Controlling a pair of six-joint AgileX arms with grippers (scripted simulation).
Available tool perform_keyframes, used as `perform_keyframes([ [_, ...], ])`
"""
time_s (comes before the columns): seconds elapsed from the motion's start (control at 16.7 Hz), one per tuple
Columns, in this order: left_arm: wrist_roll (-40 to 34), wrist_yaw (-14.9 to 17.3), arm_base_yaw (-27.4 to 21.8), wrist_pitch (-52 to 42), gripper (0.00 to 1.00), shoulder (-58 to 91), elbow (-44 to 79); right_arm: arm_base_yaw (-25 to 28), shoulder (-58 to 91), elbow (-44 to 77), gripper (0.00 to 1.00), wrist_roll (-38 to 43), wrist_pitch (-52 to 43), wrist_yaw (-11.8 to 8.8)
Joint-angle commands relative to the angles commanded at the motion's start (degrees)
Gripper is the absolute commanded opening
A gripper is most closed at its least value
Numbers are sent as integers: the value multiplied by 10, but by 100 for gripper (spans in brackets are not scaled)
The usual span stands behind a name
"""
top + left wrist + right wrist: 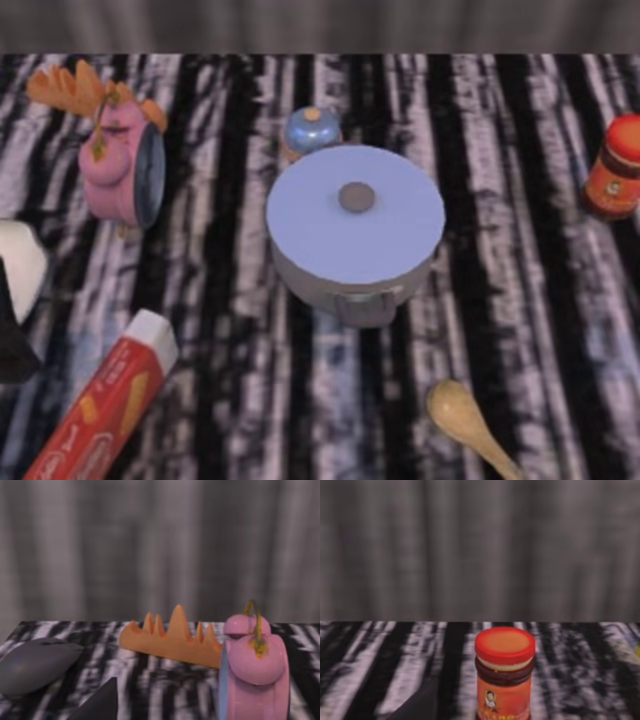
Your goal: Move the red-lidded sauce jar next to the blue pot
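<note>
One blue pot [355, 225], one red-lidded sauce jar [618, 168], one pink alarm clock [122, 165], one toothpaste tube [105, 400], one wooden spoon [468, 424], one small blue dome [311, 129], one orange comb [172, 639].

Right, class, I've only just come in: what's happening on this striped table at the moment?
Nothing is being handled yet. The red-lidded sauce jar stands upright at the table's right edge, well apart from the blue pot in the middle. The right wrist camera faces the jar straight on, so the right arm seems lined up to fetch it. A pink alarm clock, toothpaste tube and wooden spoon lie around.
</note>
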Motion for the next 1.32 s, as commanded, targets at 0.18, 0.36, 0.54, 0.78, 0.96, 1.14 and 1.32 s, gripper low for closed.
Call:
perform_keyframes([
  [0.18, 0, 0, 0, 0, 100, 0, 0, 1, 4, 5, 100, 0, -2, -1],
  [0.36, 0, 0, 0, 0, 100, 0, 0, 6, 45, 53, 100, -2, -25, -7],
  [0.54, 0, 0, 0, 0, 100, 0, 0, 12, 130, 144, 100, -8, -74, -12],
  [0.78, 0, 0, 0, 0, 100, 0, 0, 15, 301, 312, 100, -19, -175, -16],
  [0.96, 0, 0, 0, 0, 100, 0, 0, 14, 461, 465, 100, -31, -271, -15],
  [1.14, 0, 0, 0, 0, 100, 0, 0, 13, 637, 632, 100, -45, -378, -13],
  [1.32, 0, 0, 0, 0, 100, 0, 0, 12, 817, 805, 100, -61, -488, -10],
])
